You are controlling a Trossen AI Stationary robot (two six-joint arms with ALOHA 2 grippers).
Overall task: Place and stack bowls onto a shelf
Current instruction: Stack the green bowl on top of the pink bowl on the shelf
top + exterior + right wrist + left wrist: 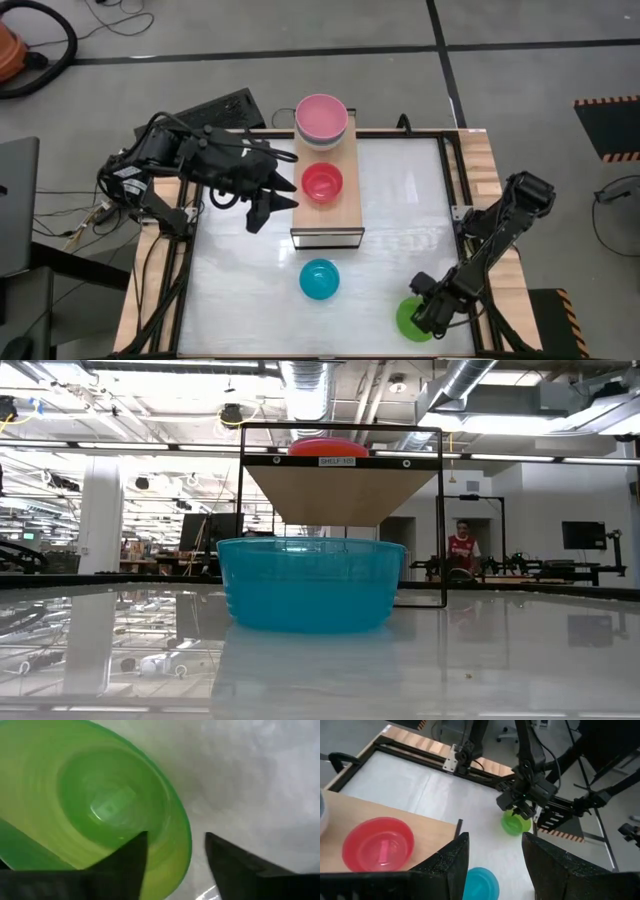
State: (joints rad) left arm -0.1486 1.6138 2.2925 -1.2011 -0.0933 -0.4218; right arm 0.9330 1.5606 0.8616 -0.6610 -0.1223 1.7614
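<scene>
Overhead: the shelf (pixel 345 215), a pale wood platform, stands on the white table (pixel 240 290). On its far end sits a stack with a light pink bowl (pixel 321 115) on top; the bowls beneath show only as a white and grey-blue rim, so their number cannot be told. A red bowl (pixel 322 183) rests mid-shelf. A cyan bowl (pixel 319 279) stands on the table just in front of the shelf.

The left end effector (pixel 268 205) hovers beside the shelf's left edge near the red bowl, fingers parted and holding nothing; its wrist view shows both dark fingers (pixel 447 865) apart with table and part of the cyan bowl showing between them.

The right end effector (pixel 425 310) is down at the green bowl (pixel 408 318) near the table's front right corner, partly covering it from above. In the right wrist view the two fingers (pixel 127 862) straddle the green bowl's (pixel 100 810) rim, one inside, one outside; whether they press on it cannot be made out.

Low view: the cyan bowl (pixel 310 585) hides only the lower part of the shelf (pixel 340 490); the red bowl (pixel 328 448) shows only as a sliver above it
</scene>
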